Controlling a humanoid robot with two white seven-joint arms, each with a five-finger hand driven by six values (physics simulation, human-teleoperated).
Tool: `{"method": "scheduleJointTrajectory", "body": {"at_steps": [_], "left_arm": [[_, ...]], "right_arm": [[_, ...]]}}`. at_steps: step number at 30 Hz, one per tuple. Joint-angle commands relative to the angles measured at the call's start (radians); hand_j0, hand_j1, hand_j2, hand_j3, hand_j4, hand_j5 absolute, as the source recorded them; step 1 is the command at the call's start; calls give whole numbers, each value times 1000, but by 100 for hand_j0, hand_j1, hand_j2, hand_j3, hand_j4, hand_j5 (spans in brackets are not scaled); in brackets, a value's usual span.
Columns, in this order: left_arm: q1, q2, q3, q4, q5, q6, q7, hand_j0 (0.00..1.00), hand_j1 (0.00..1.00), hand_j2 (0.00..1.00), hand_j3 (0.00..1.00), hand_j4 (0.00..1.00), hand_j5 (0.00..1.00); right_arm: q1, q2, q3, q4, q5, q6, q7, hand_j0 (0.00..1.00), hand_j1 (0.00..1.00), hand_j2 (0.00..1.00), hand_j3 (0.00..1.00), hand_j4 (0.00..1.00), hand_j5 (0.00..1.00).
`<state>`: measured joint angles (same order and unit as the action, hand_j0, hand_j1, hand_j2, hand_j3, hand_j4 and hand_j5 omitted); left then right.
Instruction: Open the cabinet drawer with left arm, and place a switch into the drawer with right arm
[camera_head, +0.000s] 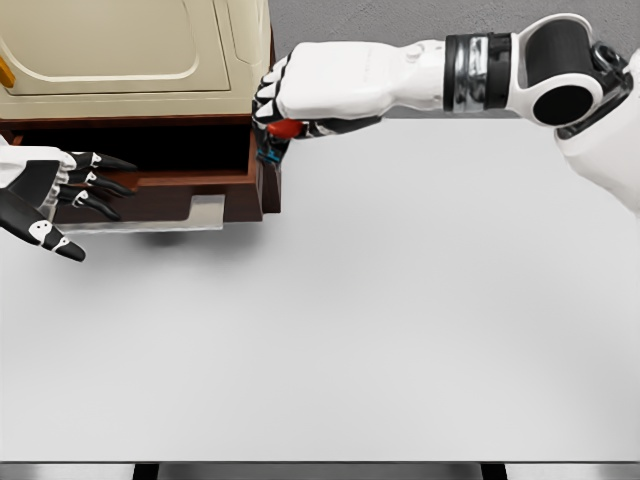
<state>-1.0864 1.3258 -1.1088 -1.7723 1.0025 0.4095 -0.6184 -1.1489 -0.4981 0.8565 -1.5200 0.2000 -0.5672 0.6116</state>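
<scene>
White table (400, 330), grey wall — right hand (290, 105) grasping switch (280, 135); left hand (60, 195) released.

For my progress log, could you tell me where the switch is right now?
In the head view the switch sits upper centre, gripped in the right hand, at the right edge of the open drawer of the cabinet.

You see glossy white arm shells; the right arm (400, 75) carries a black-and-silver banded wrist cuff and black round joint caps. Both the left hand (55, 195) and right hand (290, 100) have black fingers with white segment patches.
</scene>
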Motion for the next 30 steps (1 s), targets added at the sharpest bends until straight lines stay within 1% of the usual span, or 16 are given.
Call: {"method": "scheduleJointTrajectory", "body": {"at_steps": [1,5,9,13,19,25,27,30], "left_arm": [[0,0,-56,8,-186,2,8,100,100,100,100,100,100],[0,0,-56,8,-180,2,8,100,100,100,100,100,100],[0,-2,-56,8,-180,2,8,100,100,100,100,100,100],[0,-3,-54,8,-179,2,8,100,100,100,100,100,100],[0,-8,-54,8,-176,2,8,100,100,100,100,100,100],[0,-11,-54,8,-174,0,8,100,100,100,100,100,100],[0,-11,-52,8,-174,0,8,100,100,100,100,100,100],[0,-13,-51,8,-174,0,8,100,100,100,100,100,100]], "right_arm": [[0,24,4,3,-5,26,-1,49,49,49,49,49,49],[-23,66,21,14,-5,49,-1,49,49,49,49,49,49],[-41,104,36,52,-5,49,-1,49,49,49,49,49,49],[-57,130,55,69,-4,50,-1,49,49,49,49,49,49],[-84,176,78,130,6,44,-1,48,48,48,48,48,48],[-97,190,87,187,12,32,-1,48,48,48,48,48,48],[-98,191,87,199,35,30,-1,47,47,47,47,47,47],[-98,205,88,239,38,7,-1,47,47,47,47,47,47]]}}
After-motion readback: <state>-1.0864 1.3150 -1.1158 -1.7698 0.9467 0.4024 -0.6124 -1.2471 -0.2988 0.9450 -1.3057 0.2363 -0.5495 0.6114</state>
